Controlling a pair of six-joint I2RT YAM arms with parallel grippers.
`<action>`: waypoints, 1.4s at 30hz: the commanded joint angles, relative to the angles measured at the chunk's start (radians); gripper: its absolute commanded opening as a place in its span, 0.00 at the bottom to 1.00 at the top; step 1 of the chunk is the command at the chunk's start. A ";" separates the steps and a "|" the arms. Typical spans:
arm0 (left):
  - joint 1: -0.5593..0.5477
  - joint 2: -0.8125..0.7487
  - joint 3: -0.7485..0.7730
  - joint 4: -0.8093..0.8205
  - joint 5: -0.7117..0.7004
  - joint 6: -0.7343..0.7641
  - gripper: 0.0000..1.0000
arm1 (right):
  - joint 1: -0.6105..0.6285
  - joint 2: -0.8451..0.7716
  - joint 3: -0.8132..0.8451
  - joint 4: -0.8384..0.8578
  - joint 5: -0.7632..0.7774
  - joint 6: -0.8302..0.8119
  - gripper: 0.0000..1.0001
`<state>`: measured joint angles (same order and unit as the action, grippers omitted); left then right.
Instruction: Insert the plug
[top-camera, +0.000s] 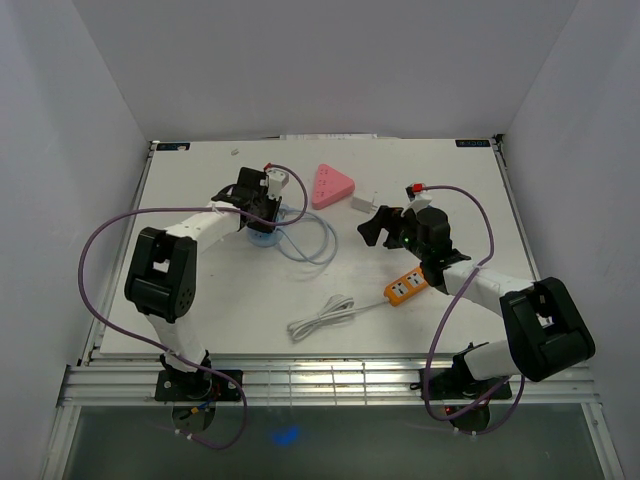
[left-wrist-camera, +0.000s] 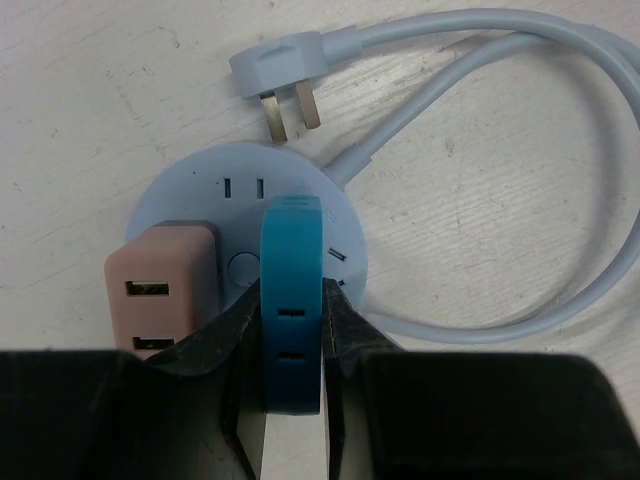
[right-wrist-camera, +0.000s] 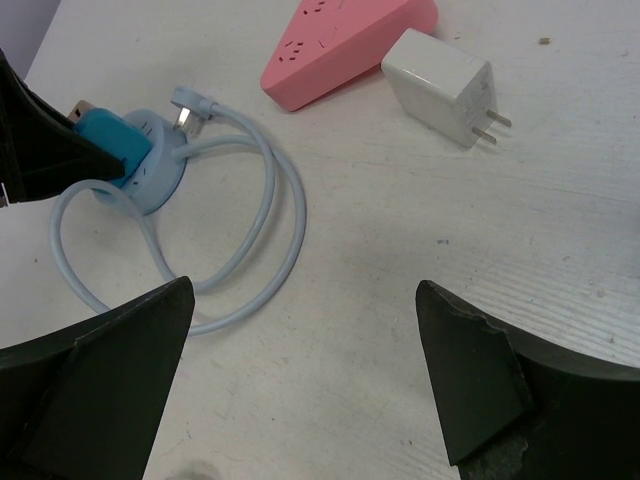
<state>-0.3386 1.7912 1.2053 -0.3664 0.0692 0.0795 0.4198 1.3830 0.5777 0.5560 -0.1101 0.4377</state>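
Two adapters crowd round socket hub (left-wrist-camera: 200, 195): blue plug (left-wrist-camera: 290, 235), pinched tight by left gripper (left-wrist-camera: 291, 305), sits on hub top just beside pink adapter (left-wrist-camera: 160, 285). Risk: prongs miss slots, plug tilts, light hub slides. Right gripper (right-wrist-camera: 305, 300) spread wide, holds nothing.

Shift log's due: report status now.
Left end effector shut on blue plug, at the round socket block. Right end effector open, empty. Pink charger sits on the block beside it.

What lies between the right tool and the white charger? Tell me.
Nothing: only bare table separates the open right tool from the white charger. The right wrist view shows it.
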 joint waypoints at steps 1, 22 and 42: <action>0.003 -0.015 -0.029 -0.108 0.060 -0.020 0.22 | -0.004 0.002 0.001 0.048 -0.013 0.001 0.97; 0.058 -0.160 -0.061 -0.029 0.138 -0.057 0.65 | -0.003 0.017 0.004 0.058 -0.028 -0.002 0.97; 0.059 -0.395 -0.105 0.037 0.188 -0.164 0.67 | -0.003 0.024 0.008 0.058 -0.028 -0.008 0.97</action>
<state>-0.2825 1.4651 1.0832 -0.3511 0.1913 -0.0360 0.4191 1.3983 0.5777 0.5579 -0.1345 0.4374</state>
